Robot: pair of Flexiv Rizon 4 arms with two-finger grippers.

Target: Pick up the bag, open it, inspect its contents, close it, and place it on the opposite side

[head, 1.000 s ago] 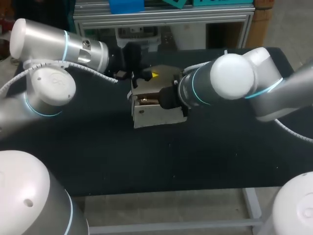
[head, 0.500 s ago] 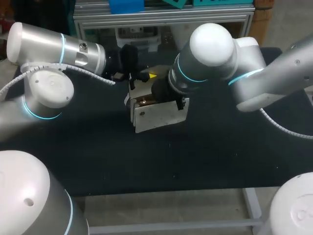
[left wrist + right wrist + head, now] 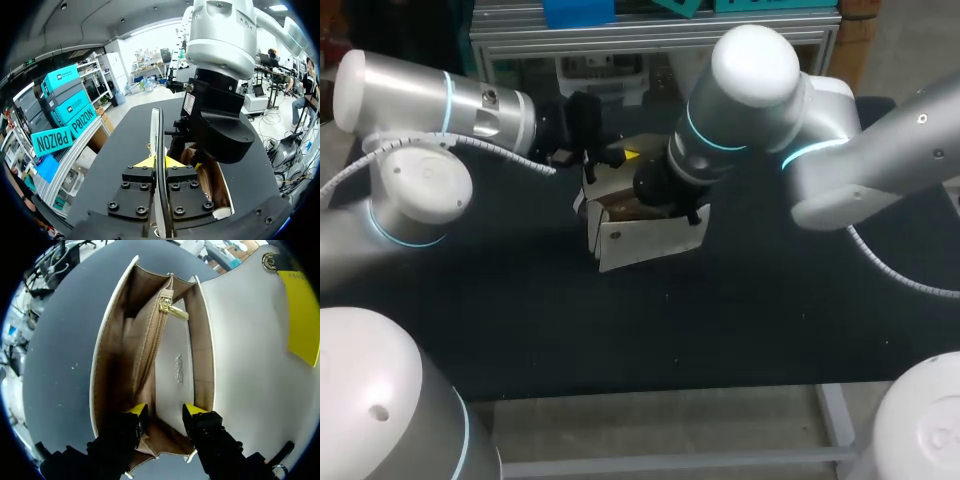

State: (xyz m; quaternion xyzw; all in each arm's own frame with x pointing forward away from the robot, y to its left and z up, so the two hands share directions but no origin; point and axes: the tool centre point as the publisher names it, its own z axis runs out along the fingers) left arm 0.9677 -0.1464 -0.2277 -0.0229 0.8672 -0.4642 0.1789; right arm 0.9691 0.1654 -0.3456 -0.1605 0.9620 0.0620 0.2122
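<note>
At the far middle of the black table, the white bag is standing upright with its mouth open. The left gripper is pinching the bag's thin white flap between its yellow tips and is holding it raised on edge. The right gripper is pointing down into the tan-lined interior. Its fingers are standing spread apart, one at each side of the zipped inner pocket.

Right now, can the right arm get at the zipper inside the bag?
Probably yes. The left gripper holds the flap back, so the bag is open. The right gripper, fingers open, sits in its mouth with the zipper just ahead, nothing across it.
</note>
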